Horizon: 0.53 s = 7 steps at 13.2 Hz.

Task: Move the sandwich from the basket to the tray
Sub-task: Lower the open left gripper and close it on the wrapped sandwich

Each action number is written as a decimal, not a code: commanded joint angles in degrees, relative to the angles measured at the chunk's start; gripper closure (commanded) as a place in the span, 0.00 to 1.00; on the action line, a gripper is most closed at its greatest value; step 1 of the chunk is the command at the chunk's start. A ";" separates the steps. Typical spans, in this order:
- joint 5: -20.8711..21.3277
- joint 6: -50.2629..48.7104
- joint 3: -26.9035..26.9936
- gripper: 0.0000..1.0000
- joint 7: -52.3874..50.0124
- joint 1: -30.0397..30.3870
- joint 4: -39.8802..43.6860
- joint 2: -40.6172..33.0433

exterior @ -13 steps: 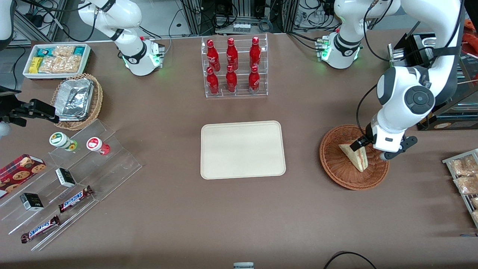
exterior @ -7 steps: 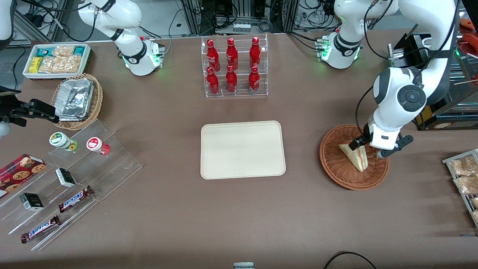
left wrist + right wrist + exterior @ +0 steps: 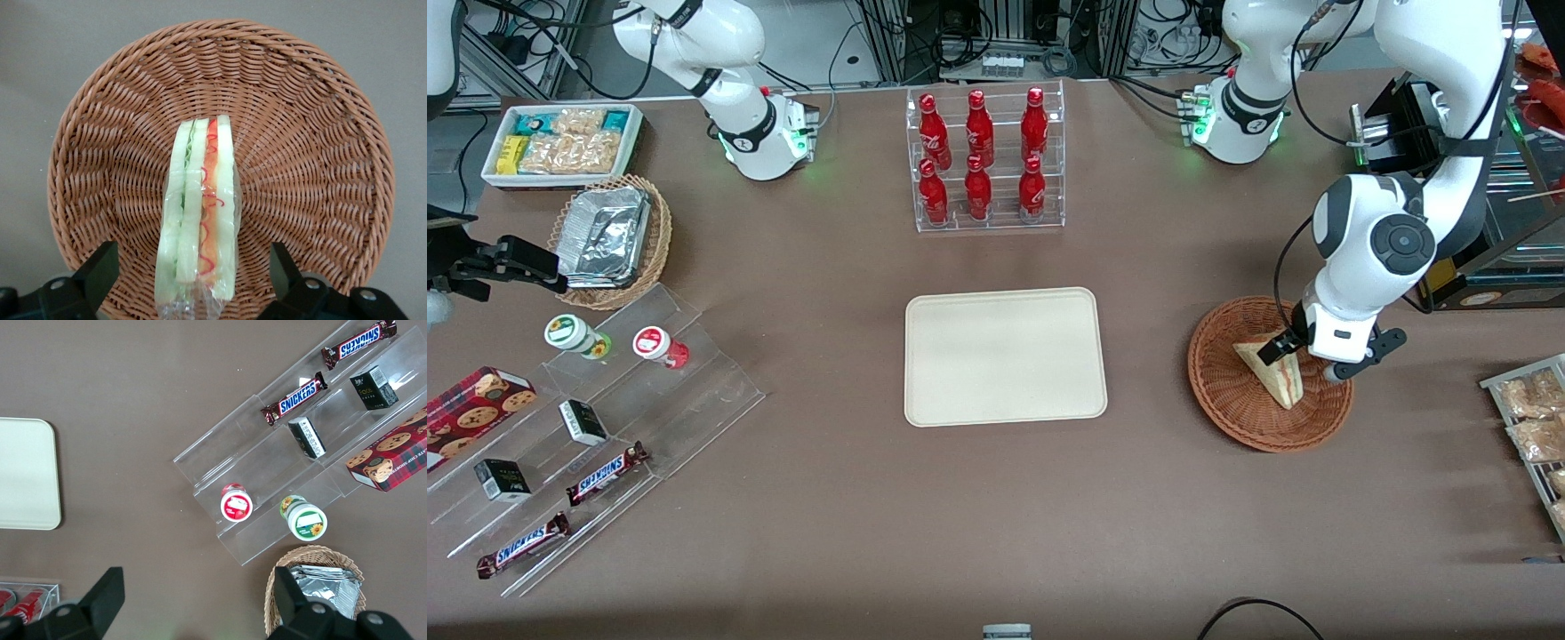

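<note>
The sandwich [image 3: 1282,384] is a pale wedge with red-orange and green filling. It stands on edge in the round reddish-brown wicker basket [image 3: 1227,391], toward the working arm's end of the table. My left gripper [image 3: 1303,360] hangs over the basket, open, above the sandwich's thick end. In the left wrist view the sandwich [image 3: 200,220] runs between the two dark fingertips [image 3: 100,263], which stand apart from the bread, and the basket [image 3: 313,167] fills the surroundings. The cream tray [image 3: 1005,356] lies bare mid-table.
A clear rack of red bottles [image 3: 987,160] stands farther from the front camera than the tray. A wire rack of snack packets [image 3: 1529,418] lies at the working arm's table edge. Acrylic steps with Snickers bars [image 3: 605,471] sit toward the parked arm's end.
The left arm's elbow has swung slightly toward the tray and the gripper has settled a little lower above the sandwich. The sandwich and basket have not moved.
</note>
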 commanded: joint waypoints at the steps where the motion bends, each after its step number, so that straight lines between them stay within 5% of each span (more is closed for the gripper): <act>1: 1.20 2.37 -0.12 0.00 -0.45 0.50 -0.72 0.98; 7: 0.76 3.69 -0.30 0.00 -0.62 1.03 -1.78 2.56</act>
